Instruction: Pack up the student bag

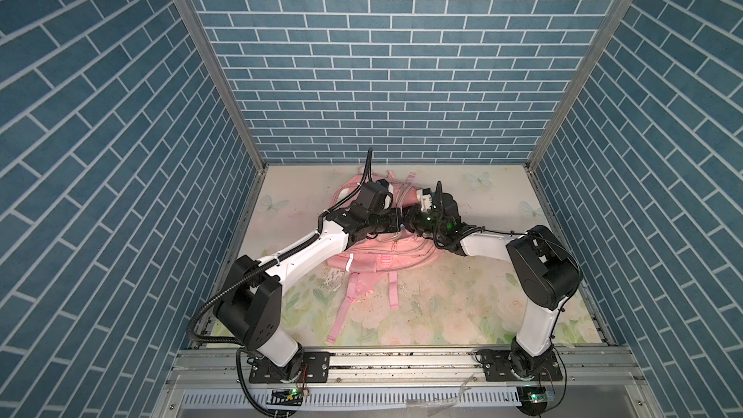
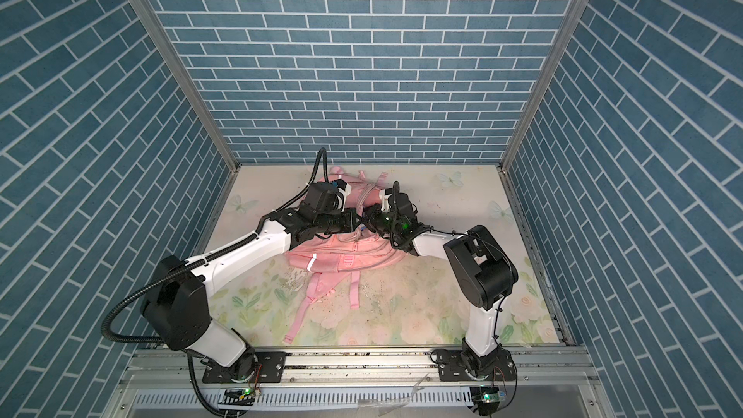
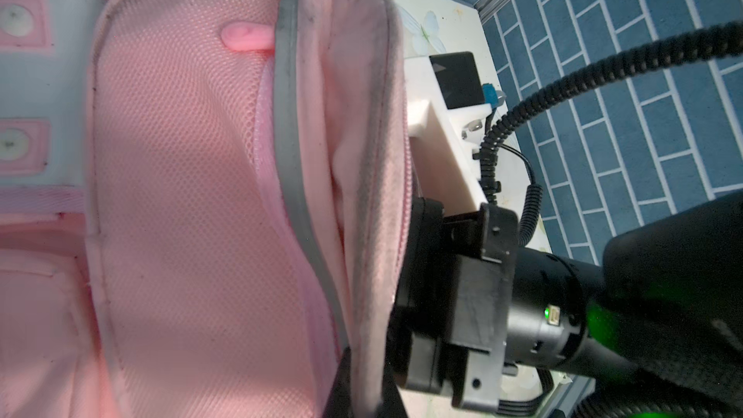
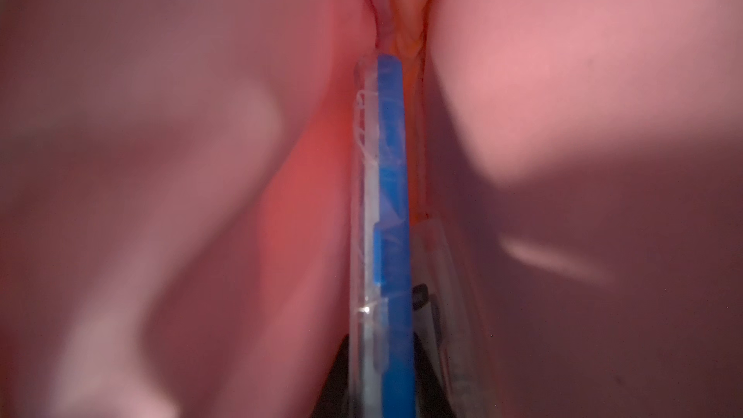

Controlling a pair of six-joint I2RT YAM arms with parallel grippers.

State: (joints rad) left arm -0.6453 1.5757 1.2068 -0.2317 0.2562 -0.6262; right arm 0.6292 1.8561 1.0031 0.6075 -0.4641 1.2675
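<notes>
The floral bench (image 1: 462, 307) is seen beneath the student bag (image 1: 374, 261), which is laid flat with its straps (image 1: 354, 307) trailing loose from one end. The bag is judged soft, limp and light: its walls can be expected to sag shut unless propped, and the broad mesh panels (image 3: 181, 154) offer little to grip. A hold is best taken on the grey-bound rim (image 3: 287, 134) of the opening, beside the zipper (image 3: 405, 211), where the fabric is doubled and stiffer. Both claws are found over the bag's middle, close together. The left claw (image 1: 396, 225) is closed tight, apparently pinched on that raised rim, though the grip itself is hardly shown. The right claw (image 4: 382, 339) is sunk inside the bag, with pink lining (image 4: 161, 154) on both sides, and is opening around a flat blue-and-clear plastic case (image 4: 392, 178), set edge-on and pointed toward the bag's inner seam. The bag's mouth is thus wrapped around the right claw, while its body is spread below both.
</notes>
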